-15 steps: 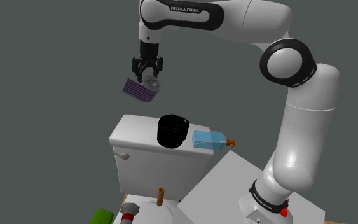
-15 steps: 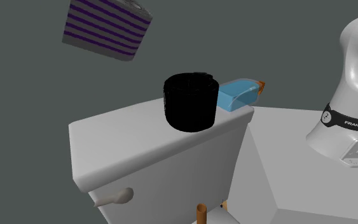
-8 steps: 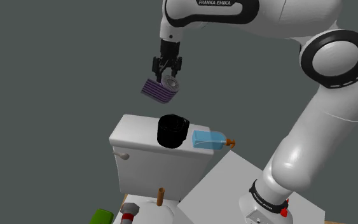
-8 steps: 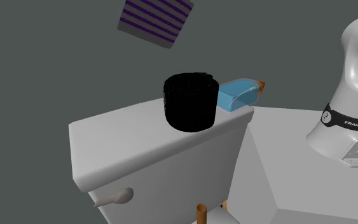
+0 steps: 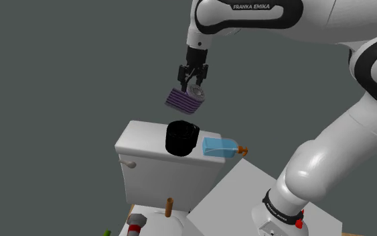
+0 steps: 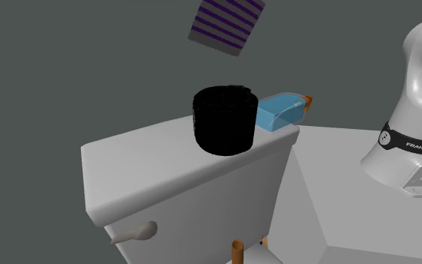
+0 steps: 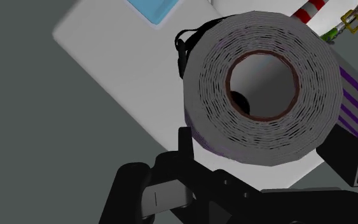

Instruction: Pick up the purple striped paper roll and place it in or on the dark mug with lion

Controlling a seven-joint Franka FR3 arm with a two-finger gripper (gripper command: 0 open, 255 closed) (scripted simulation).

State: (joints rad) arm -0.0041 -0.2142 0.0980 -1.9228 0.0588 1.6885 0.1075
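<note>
We hold the striped paper roll [image 5: 185, 100] clamped in the gripper [image 5: 194, 82], tilted in the air above the dark mug [image 5: 181, 137] and slightly toward the blue bottle [image 5: 220, 147] lying just beside the mug. The roll looks about as wide as the mug's mouth. If we release it off-centre or tilted, it may catch the rim and tumble off the tank [image 5: 136, 144]. We count one roll, one mug, one bottle.

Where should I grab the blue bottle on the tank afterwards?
Probably take the blue bottle across its body near the neck, from above: it lies on its side on the tank lid, base beside the black mug, cap end free.
</note>
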